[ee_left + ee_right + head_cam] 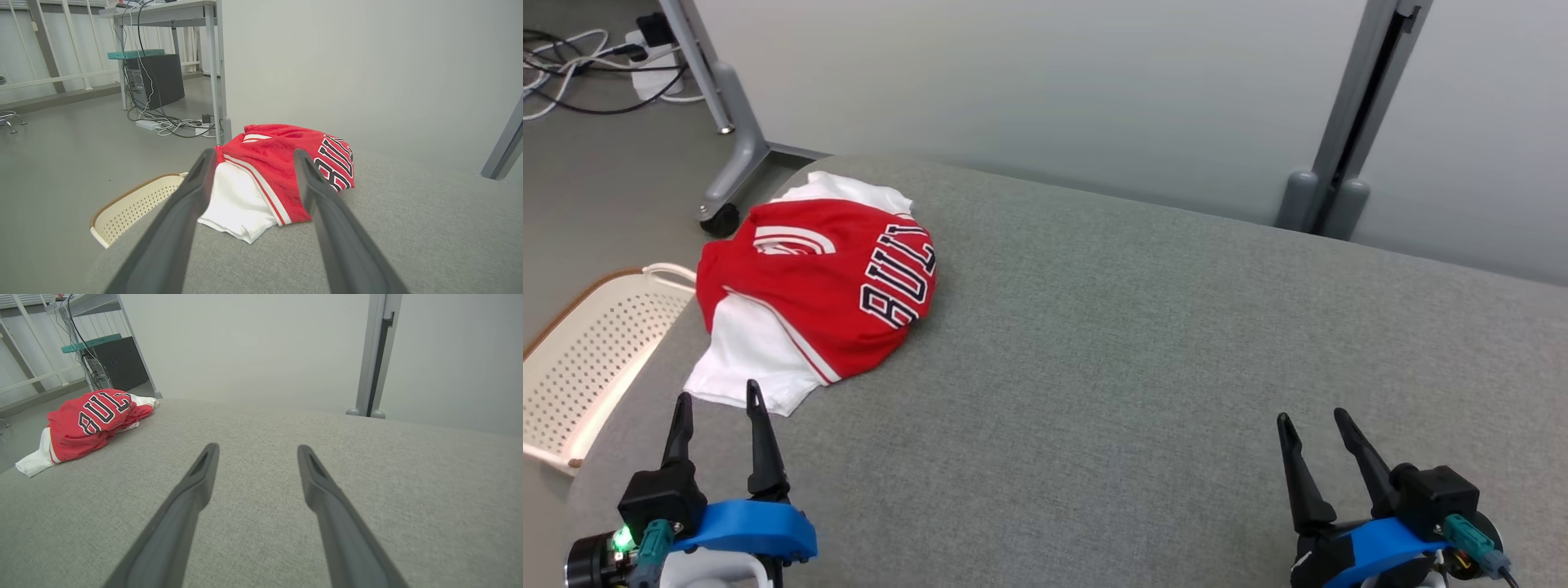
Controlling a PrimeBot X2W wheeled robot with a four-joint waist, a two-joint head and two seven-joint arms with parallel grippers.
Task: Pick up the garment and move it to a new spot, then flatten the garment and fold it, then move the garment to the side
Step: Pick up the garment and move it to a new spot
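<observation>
A red and white garment (817, 286) with black lettering lies crumpled at the far left of the grey padded surface (1135, 351). My left gripper (719, 398) is open just in front of its white hem, not touching it. In the left wrist view the garment (282, 167) sits right beyond the open left gripper (255, 155). My right gripper (1311, 418) is open at the lower right, far from the cloth, with nothing between its fingers. From the right wrist the garment (86, 420) shows at the far left, and the right gripper (257, 448) hangs over bare fabric.
A cream perforated basket (588, 351) stands on the floor by the surface's left edge. Behind it are a grey wheeled stand leg (727, 155) and loose cables (588, 73). A pale partition wall (1029, 90) with a grey post (1347, 122) runs along the back.
</observation>
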